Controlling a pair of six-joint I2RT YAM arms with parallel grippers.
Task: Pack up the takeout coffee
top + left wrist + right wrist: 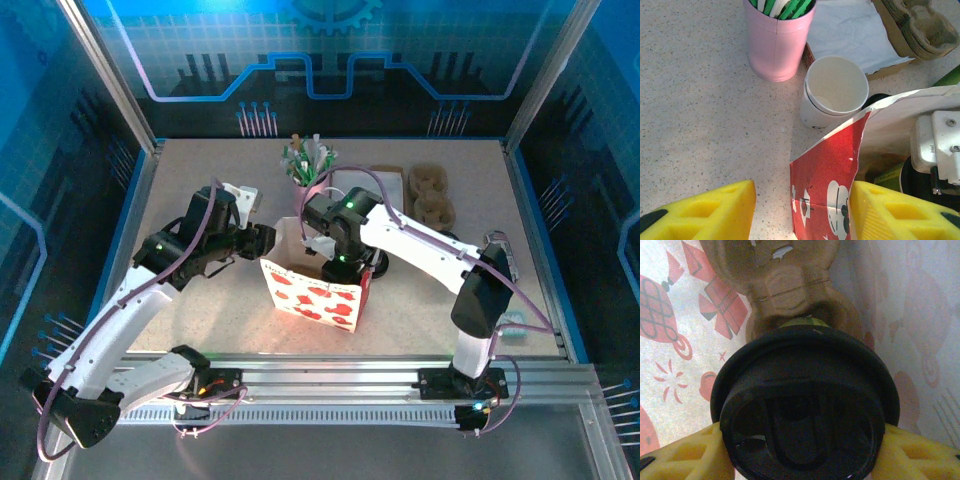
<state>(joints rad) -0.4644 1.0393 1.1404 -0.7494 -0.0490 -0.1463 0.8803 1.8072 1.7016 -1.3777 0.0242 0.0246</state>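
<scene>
Speckled table: broadest thing here, carries the rest of the kit; the takeout coffee is off it, held inside the bag
Paper bag (315,295): red and white print, upright near the middle of the table with its mouth open upward, likely so things can be lowered straight in
Left gripper (262,240): at the bag's left rim; its yellow fingers (705,210) are spread wide with the bag's red wall between them, close to the right-hand one and apart from the other; probably placed to steady the bag or hold the mouth open, though no clamp on the wall is visible
Right gripper (802,455): reaching down inside the bag, its pads (685,455) pressed against both sides of the black lid
Cardboard carrier (790,285): lying on the bag floor right under the lid, seemingly a seat for what comes down
Pink cup (777,40): holds green and white sticks, beyond the bag
Paper cup: plain white, upright, lidless, nothing visible inside; just beside the pink cup and just behind the bag's left wall, outside it, with nothing gripping it
Black lid (800,405): round, held level; part of the takeout coffee's green-yellow side shows beneath it
</scene>
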